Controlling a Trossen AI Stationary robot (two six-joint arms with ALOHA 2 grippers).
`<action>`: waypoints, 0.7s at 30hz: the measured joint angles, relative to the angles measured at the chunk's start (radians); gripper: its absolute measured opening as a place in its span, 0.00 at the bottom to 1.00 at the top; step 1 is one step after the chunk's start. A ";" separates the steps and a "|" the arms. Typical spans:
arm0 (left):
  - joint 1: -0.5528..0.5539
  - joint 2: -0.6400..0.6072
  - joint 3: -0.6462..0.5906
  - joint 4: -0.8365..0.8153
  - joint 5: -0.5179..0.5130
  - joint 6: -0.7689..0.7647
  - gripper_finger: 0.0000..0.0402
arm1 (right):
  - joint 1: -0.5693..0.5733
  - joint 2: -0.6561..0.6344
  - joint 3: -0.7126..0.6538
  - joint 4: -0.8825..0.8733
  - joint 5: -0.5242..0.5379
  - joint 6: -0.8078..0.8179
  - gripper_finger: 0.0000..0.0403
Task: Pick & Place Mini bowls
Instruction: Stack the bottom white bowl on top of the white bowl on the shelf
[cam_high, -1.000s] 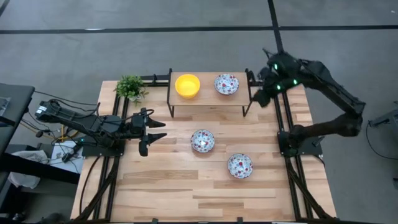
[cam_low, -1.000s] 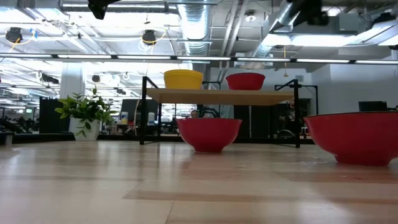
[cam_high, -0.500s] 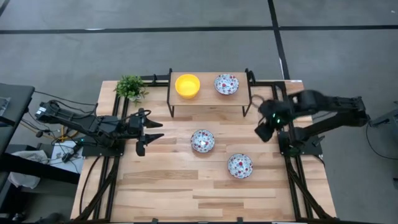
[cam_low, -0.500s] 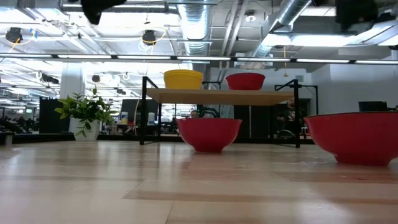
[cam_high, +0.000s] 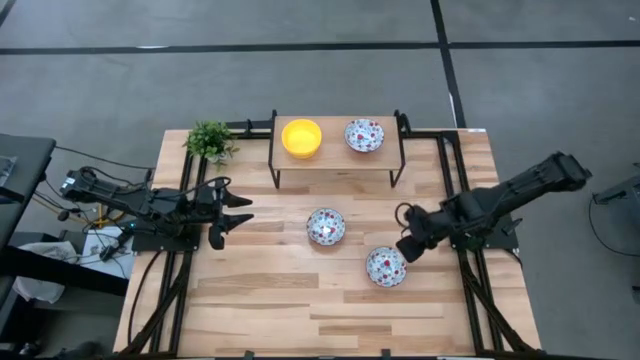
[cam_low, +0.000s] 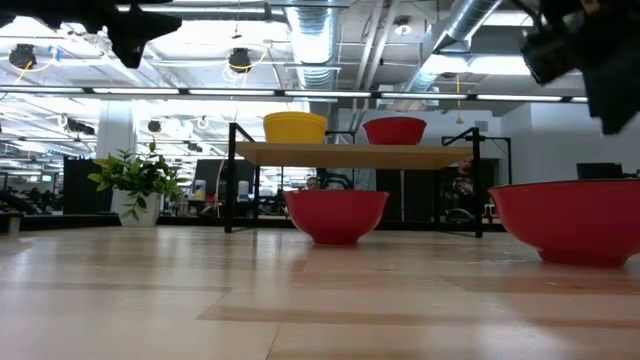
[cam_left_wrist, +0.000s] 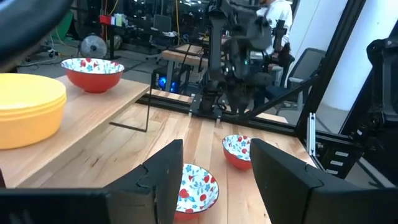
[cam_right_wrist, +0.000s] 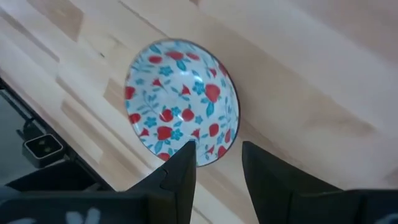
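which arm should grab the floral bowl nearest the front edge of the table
Right. The right gripper hovers open beside that floral bowl, its rim between the fingers in the right wrist view. The left gripper waits across the table.

Pale butcher-block wooden table (cam_high: 300, 310), bearing a small black-framed wooden shelf (cam_high: 335, 160) at its far edge, well beyond both pincers. Small green potted plant (cam_high: 209, 140) just past the left gripper (cam_high: 232, 212). Two white floral mini bowls on the boards: one (cam_high: 326, 226) between the pincers, one (cam_high: 385, 266) just beside the right gripper (cam_high: 408, 246).
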 joint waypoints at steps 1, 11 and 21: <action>0.000 -0.004 -0.006 0.005 0.000 -0.001 0.46 | 0.012 -0.001 -0.023 0.027 0.000 0.025 0.29; 0.000 -0.009 -0.025 0.016 0.000 -0.026 0.46 | 0.056 0.000 -0.161 0.161 0.053 0.149 0.29; 0.000 -0.009 -0.025 0.021 0.000 -0.027 0.46 | 0.051 0.006 -0.254 0.297 0.053 0.177 0.29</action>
